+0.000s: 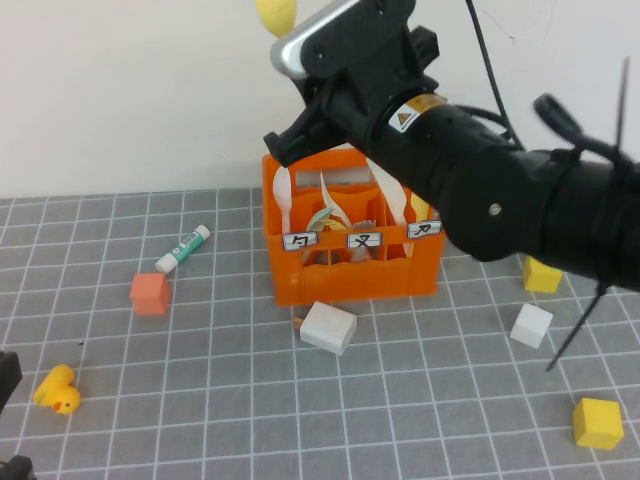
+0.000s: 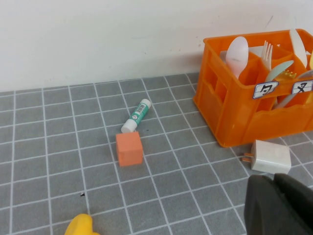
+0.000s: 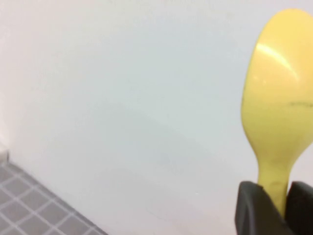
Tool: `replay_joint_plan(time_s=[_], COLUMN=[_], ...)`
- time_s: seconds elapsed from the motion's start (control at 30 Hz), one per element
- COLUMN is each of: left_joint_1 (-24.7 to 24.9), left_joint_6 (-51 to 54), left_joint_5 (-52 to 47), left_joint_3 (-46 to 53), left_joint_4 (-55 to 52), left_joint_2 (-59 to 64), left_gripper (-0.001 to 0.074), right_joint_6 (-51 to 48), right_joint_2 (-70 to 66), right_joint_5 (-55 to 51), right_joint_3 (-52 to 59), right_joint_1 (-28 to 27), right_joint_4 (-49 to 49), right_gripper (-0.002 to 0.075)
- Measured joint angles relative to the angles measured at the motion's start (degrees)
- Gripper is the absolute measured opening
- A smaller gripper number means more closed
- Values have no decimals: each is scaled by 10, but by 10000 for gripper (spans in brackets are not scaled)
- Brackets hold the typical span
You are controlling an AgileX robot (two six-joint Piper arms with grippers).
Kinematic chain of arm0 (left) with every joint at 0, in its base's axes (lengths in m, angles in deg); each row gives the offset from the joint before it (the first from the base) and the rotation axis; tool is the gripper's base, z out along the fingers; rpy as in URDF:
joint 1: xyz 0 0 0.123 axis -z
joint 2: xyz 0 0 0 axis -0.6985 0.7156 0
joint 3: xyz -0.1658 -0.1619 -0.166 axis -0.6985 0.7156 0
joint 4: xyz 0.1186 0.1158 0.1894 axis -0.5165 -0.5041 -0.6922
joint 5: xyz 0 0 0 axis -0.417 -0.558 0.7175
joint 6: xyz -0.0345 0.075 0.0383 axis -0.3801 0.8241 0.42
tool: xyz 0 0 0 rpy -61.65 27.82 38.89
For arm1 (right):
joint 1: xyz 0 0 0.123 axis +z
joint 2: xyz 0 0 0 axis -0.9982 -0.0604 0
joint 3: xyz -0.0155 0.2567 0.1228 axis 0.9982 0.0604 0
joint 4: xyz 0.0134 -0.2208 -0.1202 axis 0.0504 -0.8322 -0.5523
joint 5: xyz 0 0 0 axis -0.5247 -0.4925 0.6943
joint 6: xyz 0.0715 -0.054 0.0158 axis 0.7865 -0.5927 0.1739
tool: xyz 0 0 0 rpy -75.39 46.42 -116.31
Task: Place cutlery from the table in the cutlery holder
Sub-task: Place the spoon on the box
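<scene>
My right gripper [image 3: 279, 200] is shut on the handle of the yellow spoon [image 3: 276, 112] and holds it upright, bowl up, against the white wall. In the high view the spoon's bowl [image 1: 277, 14] shows at the top edge, above the orange cutlery holder [image 1: 350, 280], with the right arm across the holder's top. A pale pink spoon [image 1: 283, 190] stands bowl up in the holder's left compartment, and also shows in the left wrist view [image 2: 237, 54]. My left gripper [image 2: 275, 196] is shut and empty, high over the table [image 1: 250, 400] near the front left.
A white charger plug [image 1: 328, 327] lies just in front of the holder. An orange cube [image 1: 150, 293] and a glue stick [image 1: 182, 249] lie to its left. A yellow duck [image 1: 57, 390] sits front left. A white cube [image 1: 531, 325] and two yellow cubes [image 1: 598, 422] lie right.
</scene>
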State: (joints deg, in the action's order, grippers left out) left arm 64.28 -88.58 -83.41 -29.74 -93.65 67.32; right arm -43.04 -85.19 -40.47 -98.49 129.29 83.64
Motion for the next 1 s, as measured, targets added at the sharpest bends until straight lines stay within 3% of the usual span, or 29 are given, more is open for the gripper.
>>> replay_joint_plan(time_s=[0.17,0.4,0.57,1.0], left_joint_1=[0,0,0,0], left_joint_6=[0,0,0,1], left_joint_5=[0,0,0,0], left_joint_3=[0,0,0,0], left_joint_4=[0,0,0,-6], left_joint_2=[0,0,0,0], left_gripper=[0,0,0,0], right_joint_6=[101,207,217,220], right_joint_2=[-44,-121,-162,-208], right_joint_5=[68,166,190,193], right_joint_3=[0,0,0,0], right_joint_1=[0,0,1,2], right_joint_4=[-25,-149,-195,-164], right_gripper=[109,109,109,110])
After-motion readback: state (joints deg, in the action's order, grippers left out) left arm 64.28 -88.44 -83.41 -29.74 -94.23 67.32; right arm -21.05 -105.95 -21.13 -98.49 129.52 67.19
